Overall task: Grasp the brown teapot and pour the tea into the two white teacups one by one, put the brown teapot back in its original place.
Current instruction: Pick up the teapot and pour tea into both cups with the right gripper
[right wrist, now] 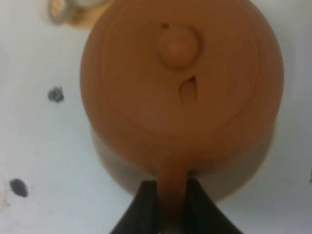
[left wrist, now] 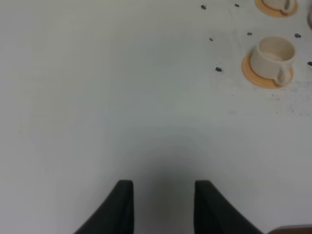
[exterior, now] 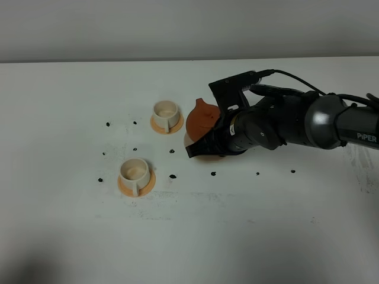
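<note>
While one teapot point(right wrist: 180, 92) sits gripped, two teacups point(exterior: 166, 111) point(exterior: 134, 171), two coasters point(exterior: 137, 186).

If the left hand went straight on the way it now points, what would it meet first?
Probably nothing: ahead of the left hand only bare white table shows. The teacups on their orange coasters stand off to one side of that line, though depth is unclear.

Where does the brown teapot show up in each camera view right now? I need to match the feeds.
Exterior high: the brown teapot sits just right of centre, partly hidden by the right gripper, right of the far teacup.
Left wrist: not in view; only teacups and table.
Right wrist: fills most of the picture, its stick handle clamped between the fingers.
Shared landmark: the far teacup, also cut off at the edge in both wrist views.
</note>
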Controlling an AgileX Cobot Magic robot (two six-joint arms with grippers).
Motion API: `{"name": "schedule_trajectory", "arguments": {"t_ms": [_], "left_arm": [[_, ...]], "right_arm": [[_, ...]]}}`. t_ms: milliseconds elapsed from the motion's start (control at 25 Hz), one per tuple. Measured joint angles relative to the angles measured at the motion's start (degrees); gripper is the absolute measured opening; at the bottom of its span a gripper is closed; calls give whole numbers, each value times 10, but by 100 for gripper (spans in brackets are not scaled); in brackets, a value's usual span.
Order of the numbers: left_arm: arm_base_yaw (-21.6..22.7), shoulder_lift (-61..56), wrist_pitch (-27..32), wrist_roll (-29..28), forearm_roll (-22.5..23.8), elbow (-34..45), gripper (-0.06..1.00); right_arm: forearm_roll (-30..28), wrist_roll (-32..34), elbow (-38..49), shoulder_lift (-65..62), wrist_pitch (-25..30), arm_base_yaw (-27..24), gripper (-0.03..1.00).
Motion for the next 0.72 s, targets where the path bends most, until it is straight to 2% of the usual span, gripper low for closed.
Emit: {"name": "schedule_trajectory", "arguments": {"t_ms": [360, 720], "left_arm": [[0, 0, 0, 0, 0, 0, 29], [0, 0, 0, 0, 0, 0, 29]], "right_arm": [[-12, -6, 0, -18, -3, 0, 9], [-13, -74, 0, -18, -29, 26, 9]]}}
